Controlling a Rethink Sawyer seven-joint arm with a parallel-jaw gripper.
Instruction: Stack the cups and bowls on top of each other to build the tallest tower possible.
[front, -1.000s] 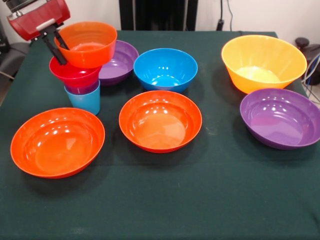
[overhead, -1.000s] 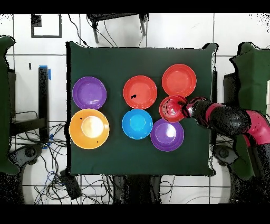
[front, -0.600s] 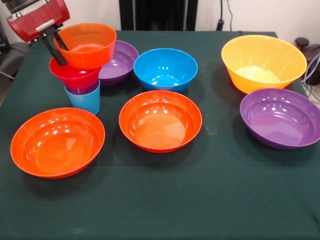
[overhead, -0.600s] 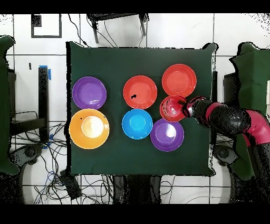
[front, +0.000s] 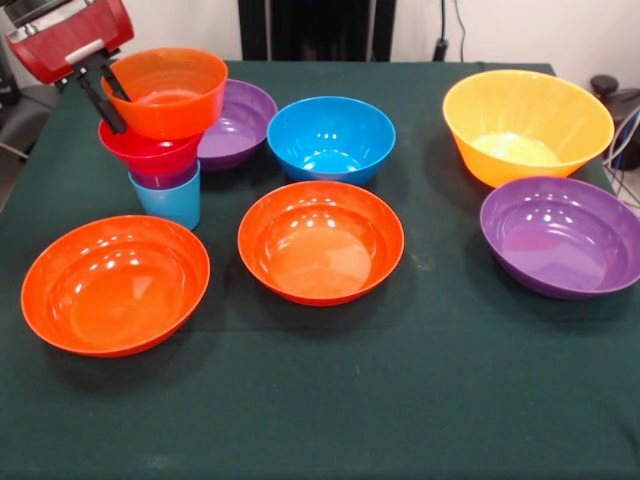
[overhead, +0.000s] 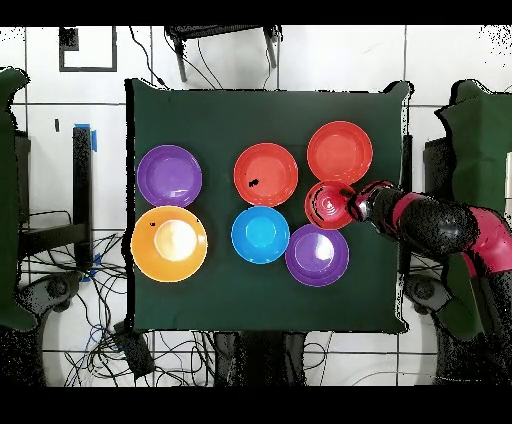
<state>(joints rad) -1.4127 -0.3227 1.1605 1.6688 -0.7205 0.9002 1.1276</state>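
Small orange bowl (front: 165, 90) sits slightly further left than a second ago, and the gripper (front: 106, 90) has shifted a touch left with it; nothing else has moved. Gripper fingers pinch the bowl's left rim, one inside, one outside, so it's closed on the bowl. In the overhead view the gripper (overhead: 352, 205) sits at the tower's edge on the arm's side.

Tower (front: 160, 150) stands at far left of the table: light blue cup (front: 167, 203) on the cloth, purple cup (front: 165, 180) showing only as a rim inside it, red-pink bowl (front: 148, 150) on that, orange bowl on top, still tilted and apparently not seated.

My read: placement is being corrected, not released yet. Loose still: medium blue bowl (front: 331, 137), two wide orange-red bowls (front: 115, 284) (front: 321, 241), two purple bowls (front: 240, 122) (front: 562, 236), yellow-orange bowl (front: 527, 125). Tower is narrow at the base, so tipping risk looks real.
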